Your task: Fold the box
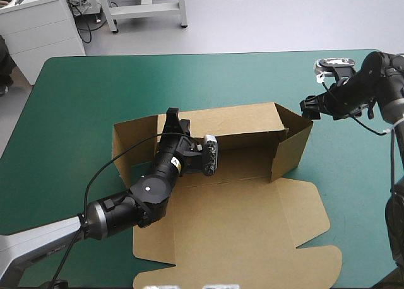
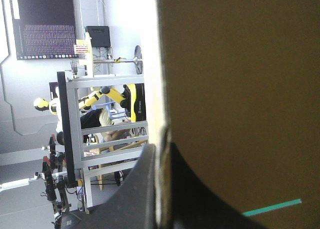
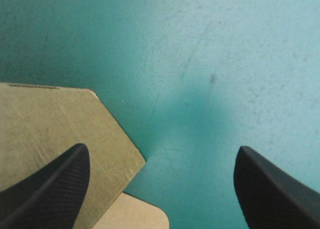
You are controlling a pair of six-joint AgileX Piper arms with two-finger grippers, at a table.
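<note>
The brown box lies mid-table with its rear wall and right side wall raised and its lid flat toward the front edge. My left gripper reaches over the tray floor to the rear wall's left part. In the left wrist view my left gripper is shut on that wall's edge, and the brown board fills the space beside it. My right gripper hovers at the box's right rear corner. In the right wrist view my right gripper is open over the teal-green cover, with a rounded flap of the box under one finger.
A left side flap of the box stands beside my left arm. The teal-green cover runs from the box to the table's far and left edges. A white cabinet stands beyond the far left corner.
</note>
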